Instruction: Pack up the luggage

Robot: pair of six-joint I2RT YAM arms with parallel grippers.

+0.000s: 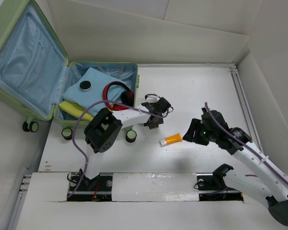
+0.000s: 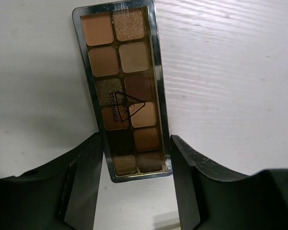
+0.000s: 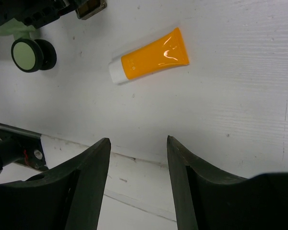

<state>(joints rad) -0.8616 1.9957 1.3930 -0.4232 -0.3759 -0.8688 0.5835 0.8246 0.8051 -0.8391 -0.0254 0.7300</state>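
While clamping palette (image 2: 127, 91) in left gripper (image 2: 137, 143), holds right gripper (image 3: 138, 143) spread; far left, shows luggage (image 1: 29, 57) pale green, open, blue-lined.

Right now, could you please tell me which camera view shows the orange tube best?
The right wrist view: the orange tube lies large and unobstructed, white cap clear. Top external shows it small; left wrist shows none of it.
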